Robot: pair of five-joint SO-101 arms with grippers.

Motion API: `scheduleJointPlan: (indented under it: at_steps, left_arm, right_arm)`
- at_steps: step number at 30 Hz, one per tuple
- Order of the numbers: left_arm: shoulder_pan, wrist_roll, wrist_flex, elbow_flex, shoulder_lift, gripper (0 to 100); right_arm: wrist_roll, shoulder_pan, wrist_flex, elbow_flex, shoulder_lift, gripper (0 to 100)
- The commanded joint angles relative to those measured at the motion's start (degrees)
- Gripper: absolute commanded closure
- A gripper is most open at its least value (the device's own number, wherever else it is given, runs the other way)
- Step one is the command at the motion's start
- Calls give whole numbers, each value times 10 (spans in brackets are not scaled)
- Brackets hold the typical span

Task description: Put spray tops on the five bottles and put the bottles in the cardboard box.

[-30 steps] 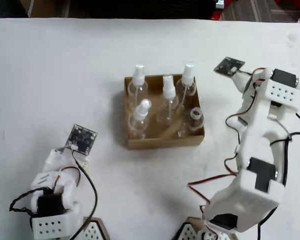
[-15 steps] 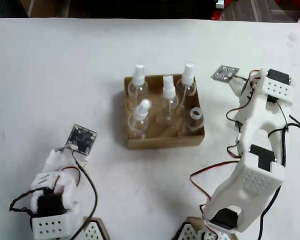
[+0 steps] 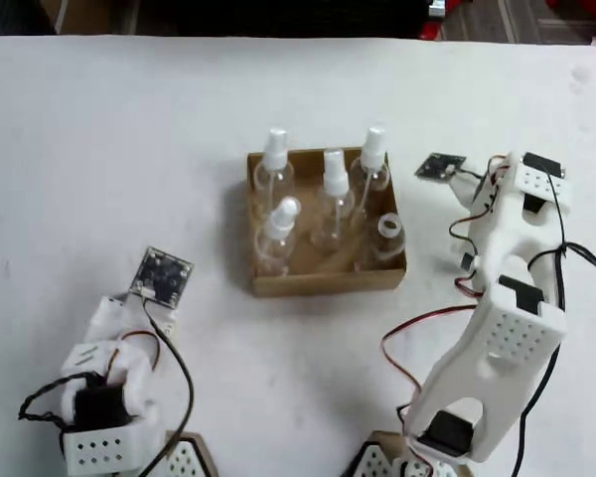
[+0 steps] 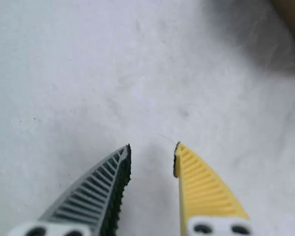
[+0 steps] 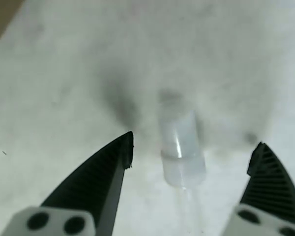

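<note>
By the table's (image 3: 129, 119) near-left corner the left gripper (image 4: 152, 147) is narrowly parted and empty. Mid-table, the cardboard box (image 3: 328, 281) holds four capped bottles (image 3: 335, 194) and one uncapped bottle (image 3: 388, 237). Rightward, the right gripper (image 5: 194, 140) gapes wide over a loose spray top (image 5: 181, 142).

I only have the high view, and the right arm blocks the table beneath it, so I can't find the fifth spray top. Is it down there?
Observer: Yes. The right wrist view shows a spray top lying on the table.
Operator: Is the right gripper on it?
Observer: No. The right gripper is open, with one finger on each side of the top and neither touching it.
Operator: And the left gripper?
Observer: The left gripper is slightly open over bare table, holding nothing.
</note>
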Motion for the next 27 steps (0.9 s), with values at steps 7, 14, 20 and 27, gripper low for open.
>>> scheduleJointPlan:
  at_steps: [7,14,20,27]
  left_arm:
    - [-6,-5,4,1,-3,862]
    - [-6,-5,4,1,-3,862]
    - [-6,-5,4,1,-3,864]
    - [-6,-5,4,1,-3,864]
  right_arm:
    - [6,2,-26,-18,-1,758]
    - [5,-3,-27,-18,-1,875]
    - [4,0,-24,-20,-7,958]
    - [2,-1,45,-22,-76,983]
